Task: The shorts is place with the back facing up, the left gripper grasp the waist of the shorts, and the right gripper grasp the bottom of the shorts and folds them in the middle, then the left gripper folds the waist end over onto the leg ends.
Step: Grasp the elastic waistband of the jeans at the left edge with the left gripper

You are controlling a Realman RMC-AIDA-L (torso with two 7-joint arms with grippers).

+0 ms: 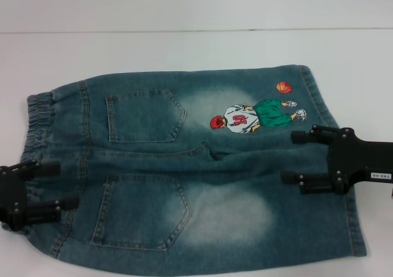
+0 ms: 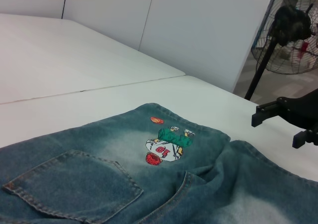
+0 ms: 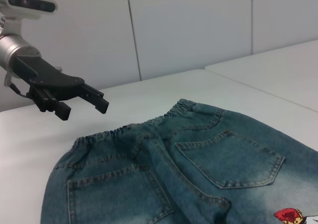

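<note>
While both claws hang above the cloth, the shorts (image 1: 196,172) lie spread flat on the white table (image 1: 184,43), back side up, filling most of the lower two thirds of the head view. The waist (image 1: 38,120), a gathered elastic band, sits at the left edge of the frame, and the leg ends (image 1: 334,160) run down the right side. Two back pockets (image 1: 145,116) show in the left half, one above the other, with pale bleached patches to their right. An embroidered basketball player (image 1: 255,116) with an orange ball (image 1: 284,87) sits on the upper leg, right of centre.

At the lower left of the head view, the left gripper (image 1: 69,185) is over the waist end near the lower pocket's side seam, its two black fingers parted and holding nothing. From the right wrist view the same claw (image 3: 84,102) shows in the upper left, clearly raised off the denim with the waistband below and beside it.

On the right of the head view, the right gripper (image 1: 288,157), white label on its arm, has its fingers spread apart over the lower leg, just under the embroidery. The left wrist view catches it (image 2: 278,127) at the right edge, lifted clear of the fabric. A standing fan (image 2: 290,30) is in that view's upper right corner.
</note>
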